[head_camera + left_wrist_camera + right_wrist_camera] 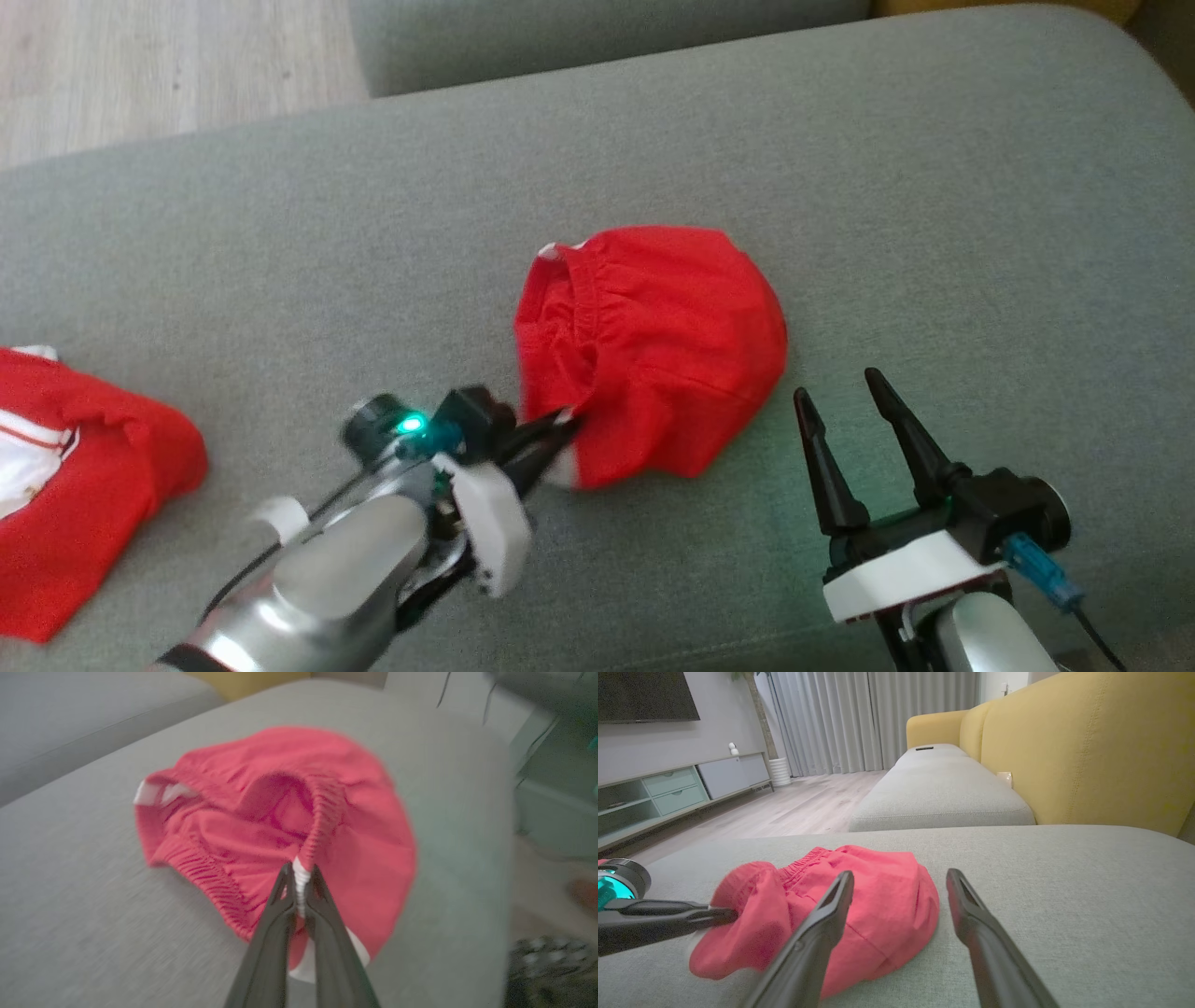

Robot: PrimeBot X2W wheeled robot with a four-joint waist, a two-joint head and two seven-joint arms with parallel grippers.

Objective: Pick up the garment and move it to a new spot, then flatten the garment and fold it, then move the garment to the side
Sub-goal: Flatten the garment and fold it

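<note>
Left wrist view: my left gripper is clamped tight. Its two dark fingers are pressed together on a white-edged fold of the crumpled red cloth garment, right where the gathered elastic band runs down to the tips. The grip sits on the garment's near edge. The rest of the cloth spreads away from the fingers, far and to both sides, in a rounded heap. Picture blurred; finer detail lost.

Head view: the garment lies about midway on the grey woven sofa cushion, with the heap just far-right of my left fingertips. My right gripper is spread wide and holds nothing. It is clear of the cloth, just right of the garment's near right edge, fingers pointing far.

A second red and white cloth piece lies well apart, at the left.

Right wrist view: a yellow upholstered sofa back rises at the cushion's far right.
</note>
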